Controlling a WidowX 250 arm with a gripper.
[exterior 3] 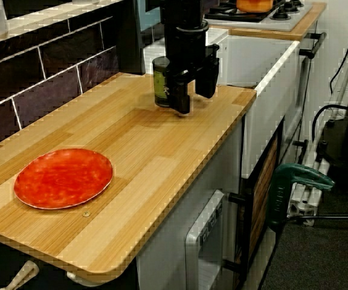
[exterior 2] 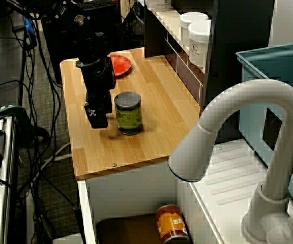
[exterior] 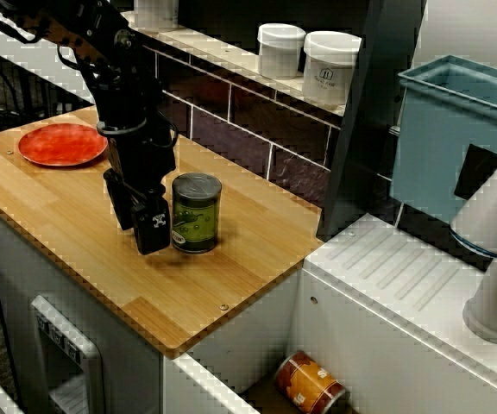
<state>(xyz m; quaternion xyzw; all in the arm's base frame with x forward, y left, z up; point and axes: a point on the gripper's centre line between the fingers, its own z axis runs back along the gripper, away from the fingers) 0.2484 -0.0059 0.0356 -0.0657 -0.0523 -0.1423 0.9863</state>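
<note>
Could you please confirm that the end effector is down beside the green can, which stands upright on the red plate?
Not quite. The green can stands upright on the bare wooden counter, not on the red plate, which lies apart at the counter's other end. The view from the plate's end of the counter shows this. The end effector is indeed down beside the can.
</note>
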